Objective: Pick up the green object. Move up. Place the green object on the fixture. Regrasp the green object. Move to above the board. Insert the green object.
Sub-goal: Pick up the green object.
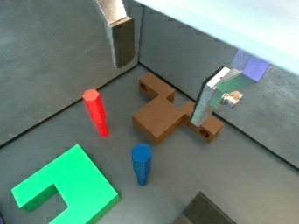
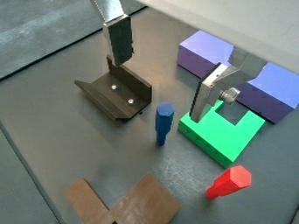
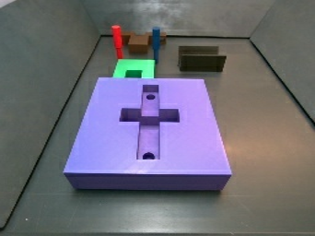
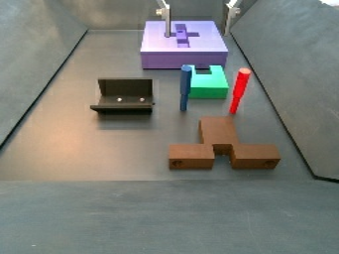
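Starting layout for the pick of the bright green blocky U-shaped piece [image 2: 225, 133], which lies flat on the dark floor just beside the near end of the large lavender-purple slab with a cross-shaped recess [image 3: 185, 129], the board; it is also visible in a side view [image 4: 207, 81]. The gripper [image 2: 167, 59] hangs high above the scene with its flat silver fingers [image 2: 118, 39] spread apart and nothing between them; in a side view only the finger ends [image 4: 165, 11] show at the upper edge, over the board's far end. The small dark olive-brown open holder, the fixture [image 4: 123, 96], stands well apart from the green piece and appears unoccupied. The main hazard is crowding: an upright blue peg [image 4: 185, 86] stands just beside the green piece on one flank and an upright red peg [image 4: 241, 89] on the other, so a descent with the jaws oriented across that line would probably strike or topple a peg. A second risk is closing over the notch rather than over solid walls, which would likely give a skewed or slipping hold. The flat orange-brown block cluster [image 4: 223, 149] lies nearer the camera and seems clear of the approach path.
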Robot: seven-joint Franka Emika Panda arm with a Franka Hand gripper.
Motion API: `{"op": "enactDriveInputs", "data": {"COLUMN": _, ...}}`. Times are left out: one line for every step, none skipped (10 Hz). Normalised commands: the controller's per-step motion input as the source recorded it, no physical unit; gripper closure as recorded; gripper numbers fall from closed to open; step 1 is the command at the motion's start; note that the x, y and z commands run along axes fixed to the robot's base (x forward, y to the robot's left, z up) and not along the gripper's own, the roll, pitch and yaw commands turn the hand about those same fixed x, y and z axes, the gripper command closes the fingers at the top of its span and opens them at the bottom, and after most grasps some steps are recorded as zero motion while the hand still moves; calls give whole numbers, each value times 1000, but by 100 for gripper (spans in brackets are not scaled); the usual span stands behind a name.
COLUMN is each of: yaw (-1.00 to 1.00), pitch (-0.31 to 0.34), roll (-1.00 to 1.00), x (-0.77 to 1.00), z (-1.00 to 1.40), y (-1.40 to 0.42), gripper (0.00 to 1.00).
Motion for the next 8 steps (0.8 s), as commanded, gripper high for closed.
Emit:
{"op": "enactDriveInputs", "data": {"yaw": 0, "pitch": 0, "roll": 0, "x": 0, "z": -23, "y": 0, "gripper": 0}}
{"op": "enactDriveInputs", "data": {"yaw": 0, "pitch": 6, "roll": 30, "x": 149, "z": 0, "y": -180, "gripper": 0}}
{"op": "enactDriveInputs", "data": {"yaw": 0, "pitch": 44, "roll": 63, "x": 131, "z": -91, "y": -526, "gripper": 0}}
{"op": "enactDriveInputs", "data": {"yaw": 86, "pitch": 0, "roll": 33, "x": 26, "z": -260, "y": -960, "gripper": 0}}
{"op": "enactDriveInputs", "data": {"yaw": 0, "pitch": 29, "roll": 54, "x": 63, "z": -363, "y": -1000, "gripper": 0}}
{"op": "enactDriveInputs", "data": {"yaw": 0, "pitch": 0, "roll": 4, "x": 86, "z": -517, "y": -1000, "gripper": 0}}
{"op": "enactDriveInputs", "data": {"yaw": 63, "pitch": 0, "roll": 0, "x": 54, "z": -657, "y": -1000, "gripper": 0}}
{"op": "enactDriveInputs", "data": {"yaw": 0, "pitch": -74, "roll": -34, "x": 0, "z": -823, "y": -800, "gripper": 0}}
